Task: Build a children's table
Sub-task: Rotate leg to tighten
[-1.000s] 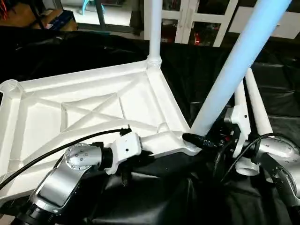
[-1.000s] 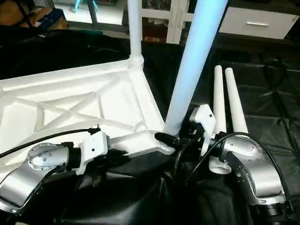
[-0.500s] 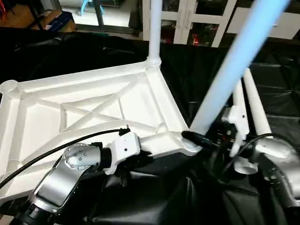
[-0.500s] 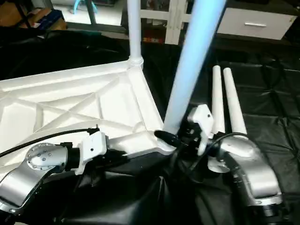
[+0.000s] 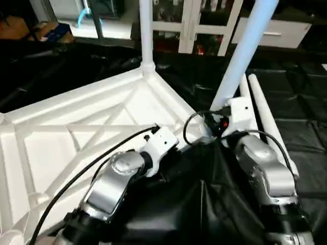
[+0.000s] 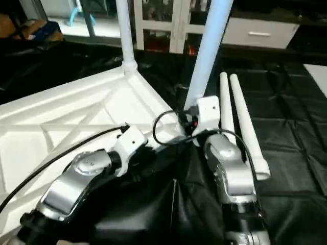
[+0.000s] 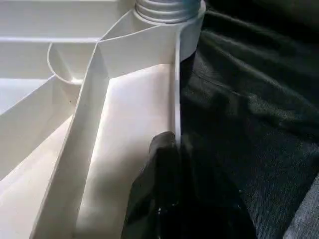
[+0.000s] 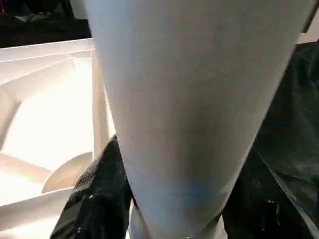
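Observation:
The children's table's white tabletop (image 5: 76,109) lies upside down on the black cloth, its X ribs facing up. One white leg (image 5: 146,35) stands upright in the far corner socket. A second leg (image 5: 242,46) leans in the near right corner socket. My right gripper (image 5: 217,121) is shut on this leg low down; in the right wrist view the leg (image 8: 189,99) sits between the black fingers (image 8: 94,199). My left gripper (image 7: 167,142) is shut on the tabletop's near rim (image 7: 175,99), just short of that socket (image 7: 167,10).
Two loose white legs (image 5: 265,115) lie side by side on the black cloth (image 5: 306,138) to the right of my right arm. White cabinets (image 5: 265,30) and a window frame stand behind the work table.
The whole picture has shifted, so the camera moved. The leaning leg stands steeper than before, and my right jaws have narrowed around it. My left gripper keeps its hold on the rim.

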### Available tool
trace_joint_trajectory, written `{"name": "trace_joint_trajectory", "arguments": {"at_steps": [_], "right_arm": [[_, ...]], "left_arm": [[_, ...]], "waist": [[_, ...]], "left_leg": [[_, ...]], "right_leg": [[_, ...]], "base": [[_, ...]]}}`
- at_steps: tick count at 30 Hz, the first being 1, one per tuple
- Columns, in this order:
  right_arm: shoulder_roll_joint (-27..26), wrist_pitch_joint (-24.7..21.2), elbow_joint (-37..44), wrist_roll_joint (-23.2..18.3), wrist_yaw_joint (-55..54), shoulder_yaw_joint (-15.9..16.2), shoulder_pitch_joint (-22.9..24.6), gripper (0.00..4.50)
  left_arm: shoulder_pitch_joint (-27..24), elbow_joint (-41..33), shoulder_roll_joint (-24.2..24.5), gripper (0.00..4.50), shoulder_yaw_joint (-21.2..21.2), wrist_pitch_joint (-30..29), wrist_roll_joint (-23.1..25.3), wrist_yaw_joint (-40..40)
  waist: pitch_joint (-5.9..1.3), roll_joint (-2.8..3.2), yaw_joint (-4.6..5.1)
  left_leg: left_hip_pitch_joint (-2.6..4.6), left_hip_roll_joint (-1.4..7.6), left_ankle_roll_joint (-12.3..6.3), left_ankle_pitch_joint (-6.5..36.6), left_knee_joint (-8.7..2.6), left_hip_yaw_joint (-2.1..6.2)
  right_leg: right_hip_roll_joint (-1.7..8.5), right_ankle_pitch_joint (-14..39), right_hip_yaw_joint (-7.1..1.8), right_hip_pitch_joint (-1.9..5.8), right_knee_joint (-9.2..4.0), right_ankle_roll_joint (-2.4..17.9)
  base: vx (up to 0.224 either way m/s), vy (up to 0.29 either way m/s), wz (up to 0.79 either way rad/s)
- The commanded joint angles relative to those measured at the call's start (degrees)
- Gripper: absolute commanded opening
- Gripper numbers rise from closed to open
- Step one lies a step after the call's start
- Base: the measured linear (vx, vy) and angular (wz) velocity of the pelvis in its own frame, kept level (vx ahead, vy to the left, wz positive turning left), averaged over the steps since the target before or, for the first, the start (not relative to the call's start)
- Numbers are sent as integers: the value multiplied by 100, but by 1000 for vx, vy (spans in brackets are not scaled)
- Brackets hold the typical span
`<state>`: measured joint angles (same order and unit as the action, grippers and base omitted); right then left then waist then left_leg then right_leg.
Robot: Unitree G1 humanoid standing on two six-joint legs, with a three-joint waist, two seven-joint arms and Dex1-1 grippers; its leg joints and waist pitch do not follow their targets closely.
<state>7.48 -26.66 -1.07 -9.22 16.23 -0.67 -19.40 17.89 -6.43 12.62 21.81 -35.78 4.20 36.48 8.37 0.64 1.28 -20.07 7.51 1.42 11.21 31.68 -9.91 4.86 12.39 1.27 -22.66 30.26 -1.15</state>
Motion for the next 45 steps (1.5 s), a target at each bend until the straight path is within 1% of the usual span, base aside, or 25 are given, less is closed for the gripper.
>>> {"name": "trace_joint_trajectory", "arguments": {"at_steps": [1,3,4,5,6,7,8,10,11,13,15,16,17,19,21,22,24,28,32,35,40,41,43,44,45], "right_arm": [[2,-204,-106,-398,1009,702,363,196],[301,-29,137,-506,1389,613,420,250],[497,25,284,-588,1614,528,459,263],[702,43,436,-743,1911,438,508,272],[958,64,610,-899,2269,371,574,272],[958,64,610,-899,2269,371,574,284],[1437,179,892,-1081,2891,305,727,296],[1616,203,989,-1121,3113,256,795,309],[1866,233,1111,-1216,3429,145,904,309],[1978,253,1149,-1250,3558,105,945,309],[2198,379,1139,-1315,3805,29,1005,309],[2224,404,1120,-1333,3839,14,1008,309],[2277,477,1074,-1302,3895,25,1002,309],[2319,490,1062,-1315,3928,45,1004,309],[2394,561,1029,-1283,4024,132,1019,293],[2387,564,1027,-1281,4035,141,1025,283],[2360,534,1023,-1311,4070,151,1039,272],[2346,548,984,-1357,4084,182,1057,230],[2338,553,972,-1379,4062,178,1064,205],[2321,500,965,-1407,4048,164,1056,204],[2002,173,723,-949,3173,307,964,202],[1976,154,706,-927,3119,312,958,201],[1526,-191,440,-666,2230,293,851,201],[1109,-418,206,-530,1494,174,765,200],[1109,-418,206,-530,1494,174,765,199]], "left_arm": [[-188,64,173,0,532,201,-111,513],[-324,-42,490,0,484,471,-185,834],[-420,-116,700,0,445,659,-266,1067],[-524,-194,900,0,402,875,-369,1329],[-627,-279,1114,0,355,970,-464,1577],[-627,-279,1114,0,355,970,-464,1577],[-775,-374,1440,0,282,1073,-549,1868],[-811,-391,1540,0,269,1100,-580,1927],[-893,-400,1698,0,204,1220,-639,2023],[-923,-407,1752,0,170,1236,-676,2070],[-953,-382,1846,0,130,1326,-742,2120],[-955,-367,1855,0,124,1360,-751,2135],[-943,-341,1854,0,122,1395,-737,2129],[-933,-325,1856,0,123,1415,-747,2127],[-921,-300,1863,0,132,1455,-763,2133],[-923,-300,1861,0,132,1459,-765,2132],[-930,-305,1860,0,134,1469,-771,2134],[-936,-307,1881,0,147,1494,-799,2134],[-943,-300,1892,0,148,1512,-813,2136],[-933,-290,1891,0,143,1515,-825,2150],[-844,-418,1631,0,233,1173,-874,1947],[-839,-420,1614,0,239,1145,-871,1927],[-742,-416,1318,0,320,699,-771,1554],[-630,-344,1030,0,377,294,-662,1217],[-630,-344,1030,0,377,294,-662,1217]], "waist": [[-82,15,21],[-87,16,-4],[-123,10,-24],[-179,6,-69],[-181,-15,-76],[-185,-28,-89],[-194,-38,-122],[-202,-54,-171],[-229,-33,-183],[-280,-42,-190],[-350,-53,-232],[-347,-48,-243],[-342,-52,-284],[-331,-57,-305],[-281,-44,-313],[-267,-44,-311],[-245,-28,-301],[-250,-38,-291],[-278,-44,-290],[-260,-36,-294],[-245,-25,-278],[-217,-29,-266],[-175,-25,-229],[-163,-27,-208],[-171,-39,-183]], "left_leg": [[82,453,352,3932,-625,411],[44,479,273,3594,-623,384],[19,490,231,3235,-608,357],[12,513,76,2505,-563,272],[4,507,-14,2308,-552,236],[4,504,-122,2150,-533,202],[27,509,-274,1989,-506,151],[74,533,-409,1868,-477,84],[53,535,-490,1576,-454,49],[21,536,-654,900,-386,16],[-1,497,-1016,-56,-262,-14],[-10,497,-1102,-182,-247,-21],[-24,506,-1217,-203,-221,-32],[-28,517,-1188,-46,-227,-34],[-36,549,-961,508,-288,-17],[-32,555,-877,671,-304,-13],[13,568,-550,1173,-347,-5],[19,561,-376,1230,-366,9],[0,543,-496,865,-329,-4],[-5,545,-541,884,-332,-3],[-4,549,-443,1022,-354,7],[-9,544,-359,1201,-375,11],[2,542,-164,1525,-415,33],[28,526,-9,1802,-418,51],[46,520,109,1926,-432,86]], "right_leg": [[339,3209,-125,0,-412,298],[387,2941,-191,6,-393,391],[388,2490,-216,29,-348,547],[375,1471,-257,63,-274,843],[363,1227,-262,74,-260,928],[361,1079,-272,79,-251,1005],[359,1136,-288,63,-252,1109],[349,1374,-305,30,-248,1170],[365,1134,-299,43,-214,1318],[347,341,-283,79,-106,1531],[321,-1081,-271,125,76,1856],[320,-1250,-267,121,95,1911],[331,-1227,-267,120,102,1968],[331,-918,-267,116,85,1957],[332,191,-247,112,-3,1849],[329,480,-247,104,-31,1796],[318,1240,-262,67,-104,1603],[310,1326,-271,69,-109,1461],[302,754,-269,93,-55,1563],[308,824,-269,91,-64,1591],[305,1072,-266,84,-84,1553],[304,1352,-264,70,-114,1504],[309,1942,-269,44,-162,1363],[314,2450,-272,13,-200,1200],[324,2741,-272,0,-228,1066]], "base": [[0,0,0],[0,0,0],[58,-2,-5],[58,-2,-5],[58,-18,3],[64,-39,9],[64,-39,9],[86,-52,12],[94,-53,12],[102,-51,5],[88,-45,3],[0,0,0],[0,0,0],[0,0,0],[0,0,0],[0,0,0],[0,0,0],[0,0,0],[0,0,0],[0,0,0],[0,0,0],[0,0,0],[0,0,0],[0,0,0],[0,0,0]]}}
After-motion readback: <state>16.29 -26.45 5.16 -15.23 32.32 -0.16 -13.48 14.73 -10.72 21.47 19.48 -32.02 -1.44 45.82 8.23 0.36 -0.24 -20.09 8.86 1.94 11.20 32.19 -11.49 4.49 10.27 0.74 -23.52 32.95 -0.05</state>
